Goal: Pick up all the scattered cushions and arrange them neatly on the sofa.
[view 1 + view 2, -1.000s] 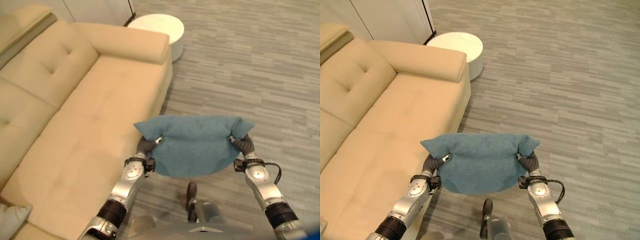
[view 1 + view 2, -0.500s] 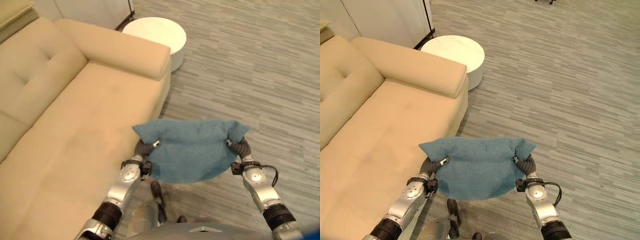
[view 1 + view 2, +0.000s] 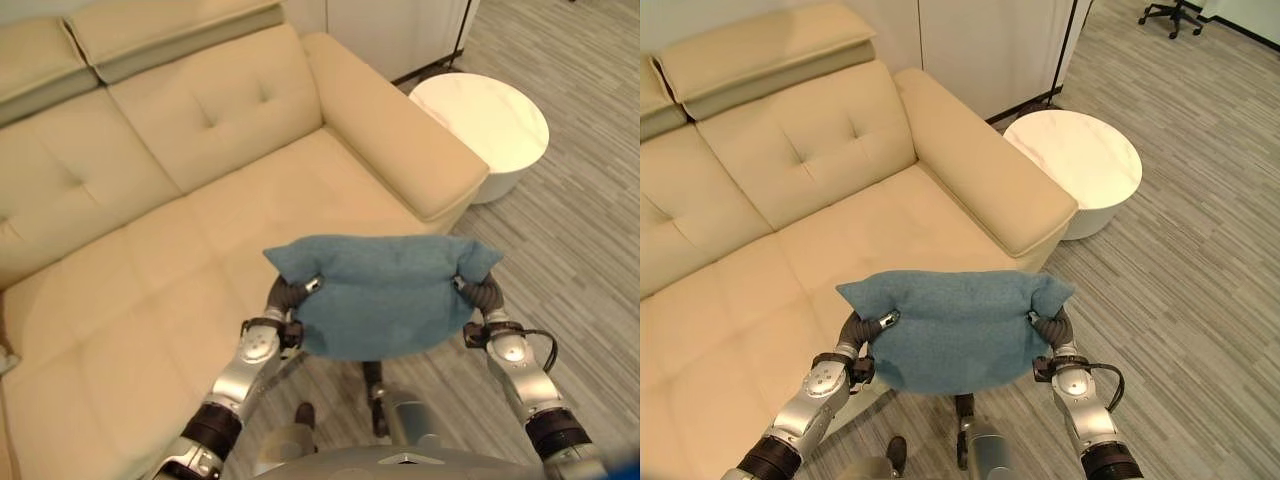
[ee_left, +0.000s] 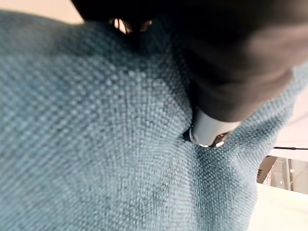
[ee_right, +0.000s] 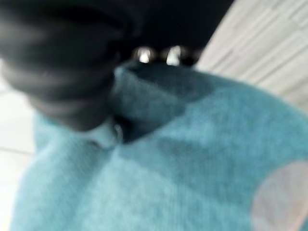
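The sofa (image 3: 200, 220) lies just ahead of my hands, seat bare, and I judge nothing placed yet: left hand (image 3: 290, 296) and right hand (image 3: 480, 292) pinch the blue cushion (image 3: 385, 290) between them.

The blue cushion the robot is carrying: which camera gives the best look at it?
The right eye view: the whole blue cushion shows there, held up by the left hand and right hand beside the sofa. The left eye view shows much the same. Both wrist views show just close-up blue fabric.
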Tool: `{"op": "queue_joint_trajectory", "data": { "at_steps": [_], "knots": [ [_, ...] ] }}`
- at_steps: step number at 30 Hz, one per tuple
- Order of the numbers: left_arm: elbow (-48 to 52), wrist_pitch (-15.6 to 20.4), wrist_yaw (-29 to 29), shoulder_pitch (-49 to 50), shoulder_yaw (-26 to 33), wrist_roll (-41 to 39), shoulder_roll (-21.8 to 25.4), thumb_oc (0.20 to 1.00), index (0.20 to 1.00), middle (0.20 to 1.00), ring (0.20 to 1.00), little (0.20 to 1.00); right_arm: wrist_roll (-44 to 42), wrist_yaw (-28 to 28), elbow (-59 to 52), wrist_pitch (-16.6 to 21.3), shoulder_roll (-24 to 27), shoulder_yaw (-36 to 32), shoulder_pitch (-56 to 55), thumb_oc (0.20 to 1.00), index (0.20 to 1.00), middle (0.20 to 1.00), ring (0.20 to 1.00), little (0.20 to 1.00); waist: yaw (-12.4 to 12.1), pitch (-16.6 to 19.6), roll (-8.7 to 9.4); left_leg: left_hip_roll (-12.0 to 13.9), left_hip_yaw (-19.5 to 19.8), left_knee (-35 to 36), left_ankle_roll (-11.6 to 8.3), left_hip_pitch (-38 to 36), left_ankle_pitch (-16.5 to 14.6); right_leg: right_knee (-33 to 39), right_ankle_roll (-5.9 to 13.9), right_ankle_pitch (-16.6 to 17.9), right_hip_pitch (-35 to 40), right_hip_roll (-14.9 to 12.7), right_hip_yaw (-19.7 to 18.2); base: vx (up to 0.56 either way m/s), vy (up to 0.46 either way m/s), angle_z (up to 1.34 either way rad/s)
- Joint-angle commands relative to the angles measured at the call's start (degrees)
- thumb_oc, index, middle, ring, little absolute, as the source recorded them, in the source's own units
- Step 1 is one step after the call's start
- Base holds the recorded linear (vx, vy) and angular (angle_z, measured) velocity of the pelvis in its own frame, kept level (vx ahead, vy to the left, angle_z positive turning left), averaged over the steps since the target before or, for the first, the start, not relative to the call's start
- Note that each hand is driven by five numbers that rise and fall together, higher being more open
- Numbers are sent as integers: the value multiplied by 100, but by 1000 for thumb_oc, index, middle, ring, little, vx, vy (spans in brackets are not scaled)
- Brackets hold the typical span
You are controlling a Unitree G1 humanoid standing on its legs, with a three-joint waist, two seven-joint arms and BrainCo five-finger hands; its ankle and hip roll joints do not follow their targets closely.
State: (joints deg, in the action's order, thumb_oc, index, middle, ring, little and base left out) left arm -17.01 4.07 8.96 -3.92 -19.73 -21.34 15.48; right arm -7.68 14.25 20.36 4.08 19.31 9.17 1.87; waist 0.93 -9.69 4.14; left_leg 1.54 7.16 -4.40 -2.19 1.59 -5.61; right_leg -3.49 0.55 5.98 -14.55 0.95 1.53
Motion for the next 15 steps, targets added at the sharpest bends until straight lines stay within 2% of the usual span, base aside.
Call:
{"op": "queue_joint_trajectory", "data": {
  "at_steps": [1, 2, 4, 5, 7, 9, 10, 13, 15],
  "knots": [
    [726, 556, -181, -312, 35, -145, 15, 200, 200, 200, 200, 200, -131, -59, -537, 554, 82, -196, 162, 200, 200, 200, 200, 200, 190, 315, 109, -613, -406, -111, 161, 361, 36, 55, 548, -574, 550, -210, -25, 69, -148, 139],
    [729, 568, -156, -332, 14, -231, -52, 200, 200, 200, 200, 200, -154, -38, -595, 579, 142, -237, 120, 200, 200, 200, 200, 200, 250, 289, 129, -437, -752, -316, 110, 463, -47, 159, 503, -659, 722, -293, 273, 61, -86, 111],
    [704, 572, -118, -451, -45, -302, -81, 200, 200, 200, 200, 200, -207, 47, -619, 569, 179, -339, 88, 200, 200, 200, 200, 200, 420, 339, 162, 16, -1680, -379, 8, 724, 160, 277, 564, -687, 819, -451, 653, 45, -49, 131],
    [713, 565, -117, -482, -72, -294, -65, 200, 200, 200, 200, 200, -239, 60, -632, 567, 197, -343, 110, 200, 200, 200, 200, 200, 423, 344, 166, 146, -1949, -364, -17, 824, 254, 290, 566, -704, 877, -488, 787, 39, 6, 197],
    [716, 555, -128, -501, -79, -245, -38, 200, 200, 200, 200, 200, -267, 52, -644, 579, 205, -362, 101, 200, 200, 200, 200, 200, 400, 390, 168, 311, -2203, -196, -97, 886, 422, 292, 592, -768, 959, -516, 1006, 99, 7, 109],
    [740, 519, -110, -432, -51, -204, 5, 200, 200, 200, 200, 200, -280, 72, -627, 535, 185, -338, 105, 200, 200, 200, 200, 200, 297, 397, 207, 511, -2241, -214, -203, 1256, 741, 253, 577, -948, 1192, -590, 1189, 228, 94, 60],
    [733, 517, -131, -379, -33, -223, 5, 200, 200, 200, 200, 200, -266, 40, -643, 522, 181, -332, 103, 200, 200, 200, 200, 200, 265, 408, 179, 571, -2271, -129, -208, 1228, 784, 206, 581, -1013, 1242, -593, 1242, 258, 164, 71],
    [708, 479, -148, -284, -54, -198, 16, 200, 200, 200, 200, 200, -205, 16, -701, 492, 132, -309, 71, 200, 200, 200, 200, 200, 264, 470, 117, 577, -2327, 80, -214, 1062, 837, 21, 622, -1134, 1330, -657, 1346, 210, 222, 2],
    [755, 474, -166, -243, -40, -171, 111, 200, 200, 200, 200, 200, -167, -32, -729, 463, 52, -250, 104, 200, 200, 200, 200, 200, 252, 510, 126, 455, -2354, 34, -83, 910, 627, -276, 682, -1177, 1338, -814, 1182, 214, 272, 3]
  ]
}}
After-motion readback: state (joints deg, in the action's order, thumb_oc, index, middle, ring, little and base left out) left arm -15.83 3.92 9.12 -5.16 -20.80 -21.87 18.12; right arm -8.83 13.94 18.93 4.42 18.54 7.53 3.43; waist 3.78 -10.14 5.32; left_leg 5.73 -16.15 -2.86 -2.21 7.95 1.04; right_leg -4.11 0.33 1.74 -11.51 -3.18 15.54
